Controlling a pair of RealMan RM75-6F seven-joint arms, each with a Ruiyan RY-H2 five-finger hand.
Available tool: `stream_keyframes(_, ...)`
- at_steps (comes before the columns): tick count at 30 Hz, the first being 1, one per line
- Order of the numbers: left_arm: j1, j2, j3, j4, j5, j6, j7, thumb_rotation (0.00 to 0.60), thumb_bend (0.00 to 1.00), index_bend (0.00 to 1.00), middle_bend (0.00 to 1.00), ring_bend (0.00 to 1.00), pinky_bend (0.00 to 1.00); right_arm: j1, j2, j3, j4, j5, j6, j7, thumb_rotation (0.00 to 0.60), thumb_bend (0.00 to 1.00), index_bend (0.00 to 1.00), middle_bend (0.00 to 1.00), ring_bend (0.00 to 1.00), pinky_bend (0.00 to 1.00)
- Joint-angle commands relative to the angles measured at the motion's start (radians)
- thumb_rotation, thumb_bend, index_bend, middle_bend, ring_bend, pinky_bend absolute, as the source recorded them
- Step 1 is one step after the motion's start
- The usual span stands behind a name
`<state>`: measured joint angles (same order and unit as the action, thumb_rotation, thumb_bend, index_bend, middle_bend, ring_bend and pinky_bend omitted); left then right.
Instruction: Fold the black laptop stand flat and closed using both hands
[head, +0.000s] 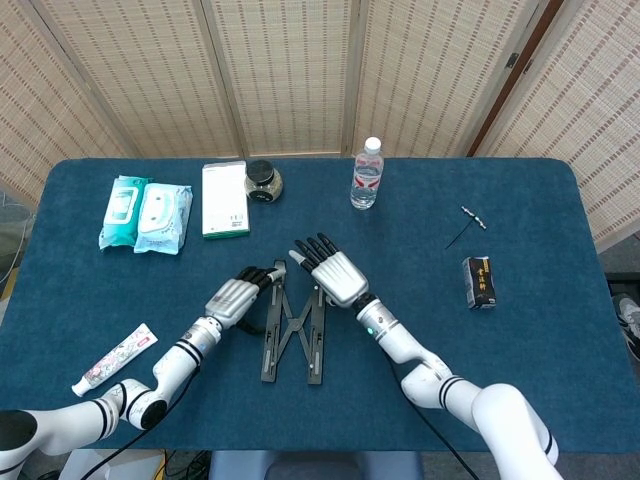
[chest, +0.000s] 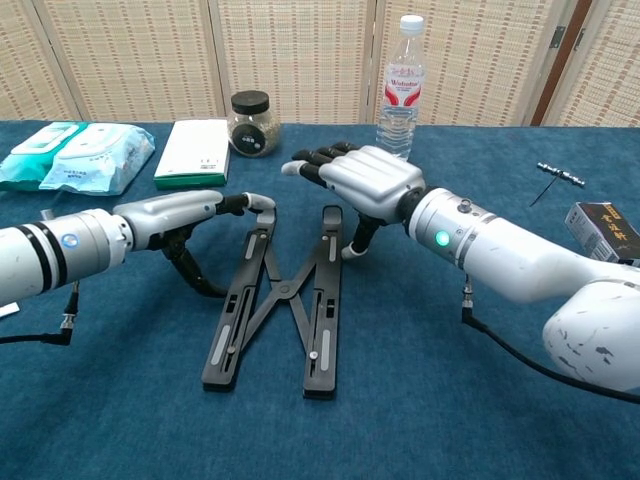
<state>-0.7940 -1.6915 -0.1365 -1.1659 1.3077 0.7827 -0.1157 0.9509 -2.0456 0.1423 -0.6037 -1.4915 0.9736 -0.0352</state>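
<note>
The black laptop stand lies on the blue table, its two rails close together with the crossed links between them still showing a narrow X. My left hand reaches in from the left, fingers stretched out, fingertips touching the far end of the left rail. My right hand hovers over the far end of the right rail with fingers spread and its thumb pressing the rail's outer side. Neither hand grips anything.
At the back stand a water bottle, a jar, a white box and wipes packs. A toothpaste tube lies front left. A black box and a small tool lie to the right.
</note>
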Motion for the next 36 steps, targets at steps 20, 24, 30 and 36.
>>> stream_keyframes(20,-0.031,0.011,0.01,-0.051,0.021,-0.023,0.012,0.6,0.15,0.0,0.08,0.09,0.0,0.03,-0.076,0.005,0.084,-0.015,0.03,0.069,0.6,0.0,0.0,0.0,0.0,0.0)
stream_keyframes(24,-0.036,0.014,0.014,-0.063,0.028,-0.025,0.016,0.6,0.15,0.0,0.08,0.09,0.0,0.033,-0.079,0.0,0.085,-0.021,0.032,0.081,0.6,0.0,0.0,0.0,0.0,0.0)
stream_keyframes(30,-0.032,0.025,0.014,-0.07,0.024,-0.008,0.038,0.6,0.15,0.0,0.08,0.09,0.0,0.029,-0.061,-0.01,0.071,-0.032,0.043,0.098,0.6,0.0,0.0,0.0,0.0,0.0)
stream_keyframes(36,0.0,0.08,0.01,-0.102,-0.005,0.028,0.062,0.6,0.15,0.0,0.08,0.09,0.0,-0.001,0.056,-0.049,-0.059,-0.068,0.074,0.103,0.6,0.0,0.0,0.0,0.0,0.0)
